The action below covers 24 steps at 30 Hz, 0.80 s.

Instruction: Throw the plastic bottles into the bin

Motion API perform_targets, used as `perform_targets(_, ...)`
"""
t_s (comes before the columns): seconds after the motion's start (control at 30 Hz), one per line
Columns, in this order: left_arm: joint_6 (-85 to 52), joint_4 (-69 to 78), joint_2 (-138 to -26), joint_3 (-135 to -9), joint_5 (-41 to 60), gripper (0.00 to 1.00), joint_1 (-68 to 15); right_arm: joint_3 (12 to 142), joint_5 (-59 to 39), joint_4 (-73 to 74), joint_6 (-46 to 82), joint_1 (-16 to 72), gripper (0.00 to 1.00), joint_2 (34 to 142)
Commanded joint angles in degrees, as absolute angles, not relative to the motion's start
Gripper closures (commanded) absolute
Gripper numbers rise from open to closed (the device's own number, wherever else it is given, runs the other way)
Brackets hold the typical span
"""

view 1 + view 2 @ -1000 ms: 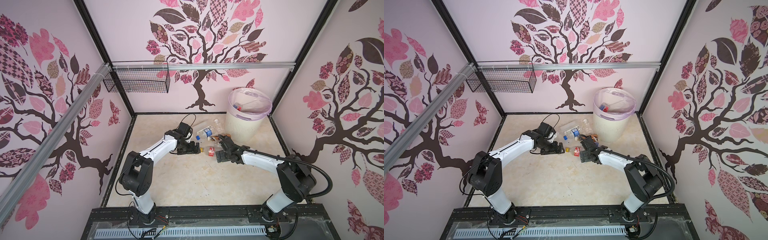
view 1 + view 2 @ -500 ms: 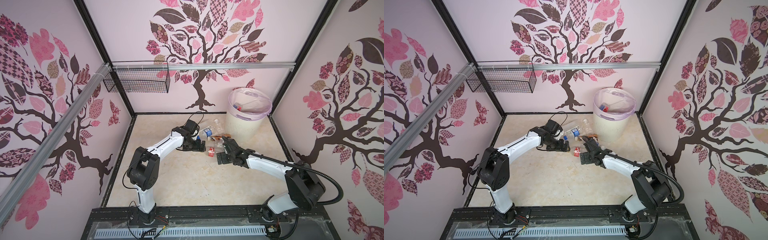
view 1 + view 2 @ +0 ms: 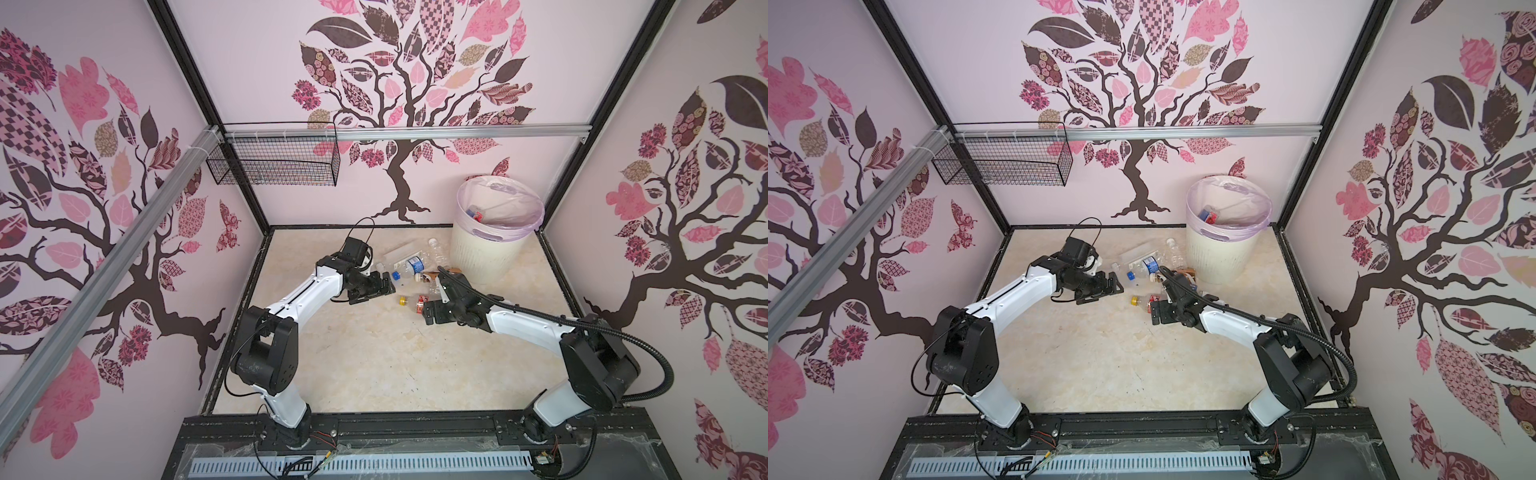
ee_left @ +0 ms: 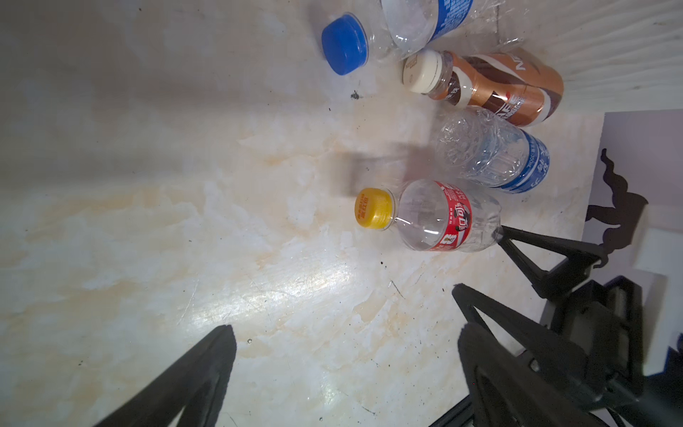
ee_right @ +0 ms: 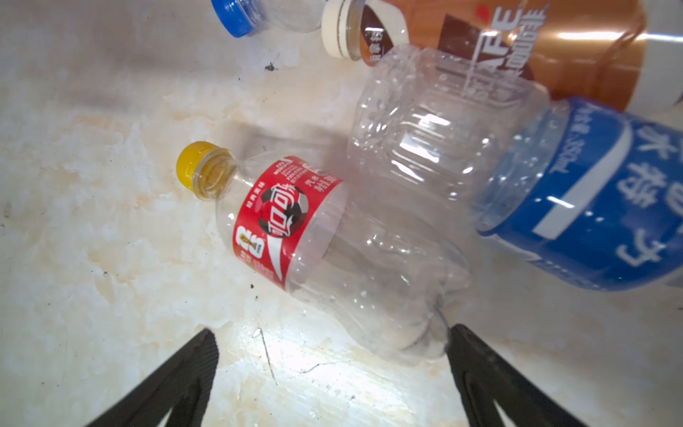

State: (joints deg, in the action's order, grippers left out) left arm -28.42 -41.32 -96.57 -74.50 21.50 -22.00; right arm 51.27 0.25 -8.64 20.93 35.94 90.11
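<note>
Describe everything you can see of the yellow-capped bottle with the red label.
The yellow-capped bottle is small, clear plastic, seemingly empty, with a yellow screw cap on and a red band label with white print around its upper body. It lies on its side on the marbled beige floor, at the near edge of the bottle cluster. A blue-labelled clear bottle lies close beside it. The open right gripper faces it, one finger right at its base; contact is unclear.
</note>
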Motion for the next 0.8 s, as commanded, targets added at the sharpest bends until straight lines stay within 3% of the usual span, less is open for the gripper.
perform_targets(0.0,-30.30,-39.07,-94.21,-71.80,23.81,0.02,-21.50,54.49,-0.64,-8.77,22.69,38.62,0.00,91.91)
perform_targets(0.27,-32.40,-37.17,-90.86,-67.71,25.91,0.02,-16.30,54.61,-3.29,-7.98,26.33,41.88,0.01,91.62)
perform_targets(0.57,-32.60,-36.59,-89.00,-64.13,26.93,0.02,-16.08,55.11,1.76,-11.32,21.33,39.26,0.01,87.62)
perform_targets(0.77,-34.05,-35.17,-88.27,-62.51,28.66,0.02,-16.17,57.39,0.16,-10.68,19.57,37.91,0.01,92.44)
